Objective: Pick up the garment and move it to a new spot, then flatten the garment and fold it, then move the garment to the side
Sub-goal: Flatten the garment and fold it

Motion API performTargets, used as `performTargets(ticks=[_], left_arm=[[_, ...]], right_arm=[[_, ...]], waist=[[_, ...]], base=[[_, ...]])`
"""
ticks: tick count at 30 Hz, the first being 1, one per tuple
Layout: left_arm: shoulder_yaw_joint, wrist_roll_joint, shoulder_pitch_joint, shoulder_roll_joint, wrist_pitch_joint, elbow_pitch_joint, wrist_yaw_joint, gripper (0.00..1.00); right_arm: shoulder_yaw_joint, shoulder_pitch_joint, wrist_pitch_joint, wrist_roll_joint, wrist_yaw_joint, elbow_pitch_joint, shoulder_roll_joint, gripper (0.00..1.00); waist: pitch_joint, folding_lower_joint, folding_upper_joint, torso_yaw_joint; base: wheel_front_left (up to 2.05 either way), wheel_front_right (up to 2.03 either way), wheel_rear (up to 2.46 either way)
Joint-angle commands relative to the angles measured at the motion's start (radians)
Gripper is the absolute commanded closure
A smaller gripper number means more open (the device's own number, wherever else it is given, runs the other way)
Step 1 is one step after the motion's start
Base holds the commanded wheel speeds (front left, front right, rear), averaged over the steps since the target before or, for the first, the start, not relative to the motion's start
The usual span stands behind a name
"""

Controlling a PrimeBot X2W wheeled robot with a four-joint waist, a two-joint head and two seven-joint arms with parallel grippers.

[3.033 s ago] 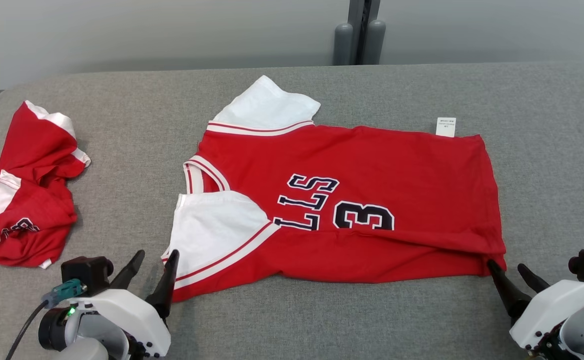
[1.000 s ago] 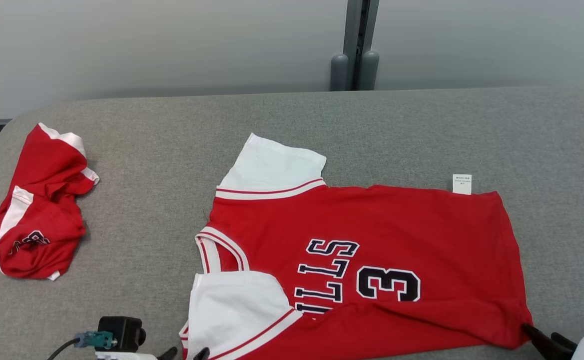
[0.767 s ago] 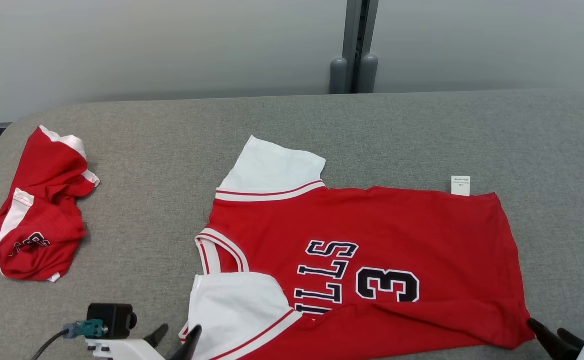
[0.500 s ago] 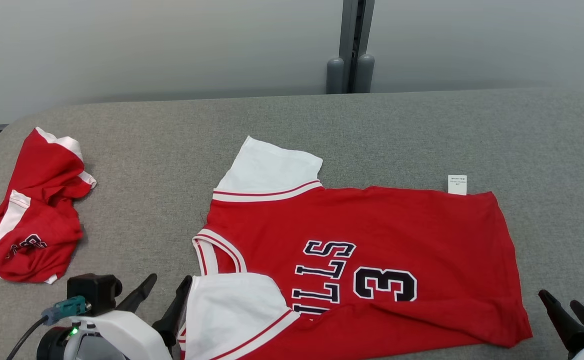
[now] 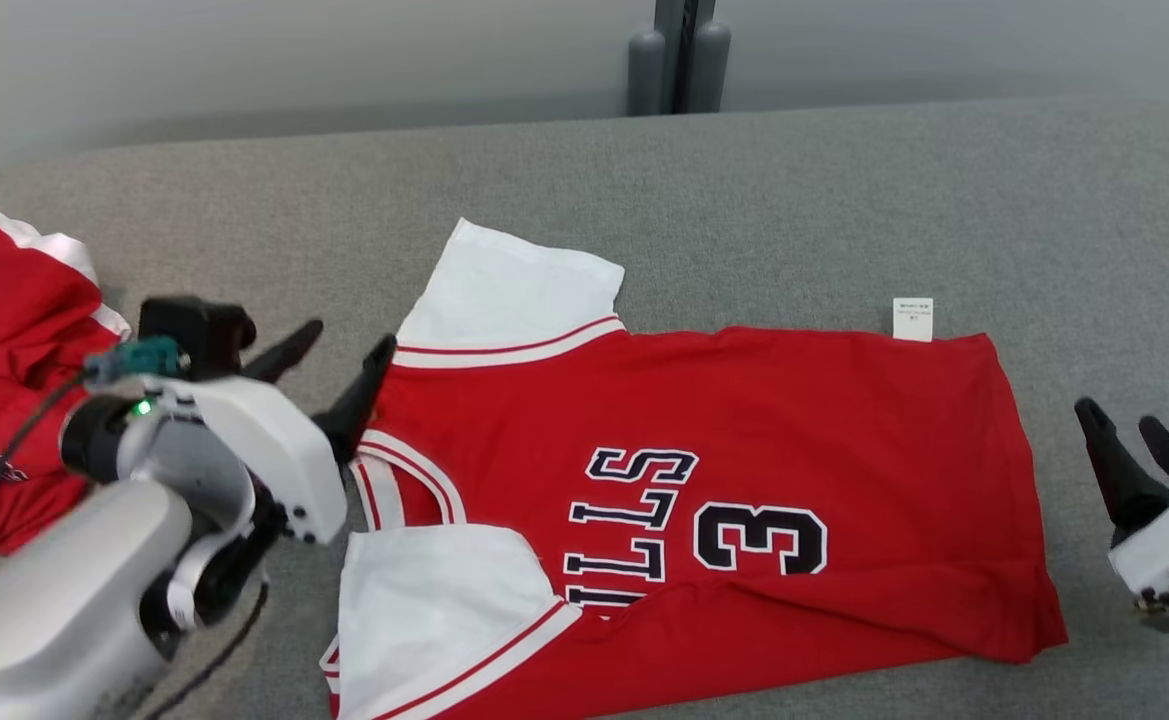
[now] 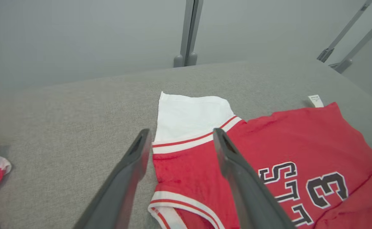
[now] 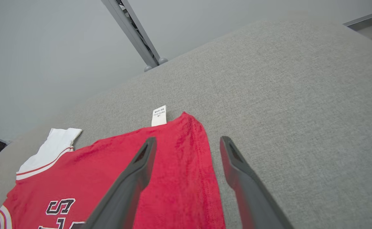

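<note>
The garment (image 5: 744, 420), a red jersey with white sleeves and dark lettering, lies spread flat on the grey table (image 5: 844, 200). My left gripper (image 5: 349, 338) is open above the jersey's left edge, between the collar and the far white sleeve. The left wrist view has this gripper (image 6: 182, 131) straddling the sleeve's striped seam on the garment (image 6: 300, 136), holding nothing. My right gripper (image 5: 1116, 415) is open just right of the hem. In the right wrist view that gripper (image 7: 188, 139) hangs over the hem edge of the garment (image 7: 115, 165), empty.
A second red and white garment (image 5: 4, 330) lies crumpled at the table's left end, partly behind my left arm. A white label (image 5: 912, 318) sticks out at the jersey's far right corner. A grey post (image 5: 679, 55) stands behind the table.
Both grippers have left the jersey's near edge and moved farther up the table, the left to the far shoulder, the right off the hem corner. Both stayed open. The camera shifted.
</note>
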Motion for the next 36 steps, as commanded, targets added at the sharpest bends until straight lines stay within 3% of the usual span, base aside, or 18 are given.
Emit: performTargets(ticks=[1,10,19,25,36], left_arm=[[0.01,-0.005,-0.078,-0.007,0.034,0.046,-0.031,0.0],[-0.014,-0.005,-0.377,-0.063,0.226,0.28,-0.193,0.0],[-0.05,-0.02,-0.587,-0.125,0.397,0.488,-0.324,0.0],[-0.076,-0.045,-0.659,-0.137,0.485,0.564,-0.364,0.0],[-0.098,-0.084,-0.721,-0.107,0.53,0.617,-0.376,0.0]], right_arm=[[0.008,-0.066,-0.003,-0.005,0.002,0.034,0.005,0.0],[0.046,-0.299,0.039,-0.02,0.002,0.193,-0.009,0.0],[0.106,-0.463,0.125,-0.008,0.002,0.298,0.002,0.0],[0.15,-0.525,0.161,-0.008,0.002,0.33,0.025,0.0],[0.221,-0.565,0.153,0.022,0.002,0.335,0.049,0.0]], waist=[[0.065,0.0,-0.0001,-0.025],[0.184,0.0,-0.0001,-0.049],[0.281,0.0,-0.0001,-0.079],[0.335,0.0,-0.0001,-0.109],[0.417,0.0,-0.0001,-0.168]], base=[[0.0,0.0,0.0],[0.0,0.0,0.0],[0.0,0.0,0.0],[0.0,0.0,0.0],[0.0,0.0,0.0]])
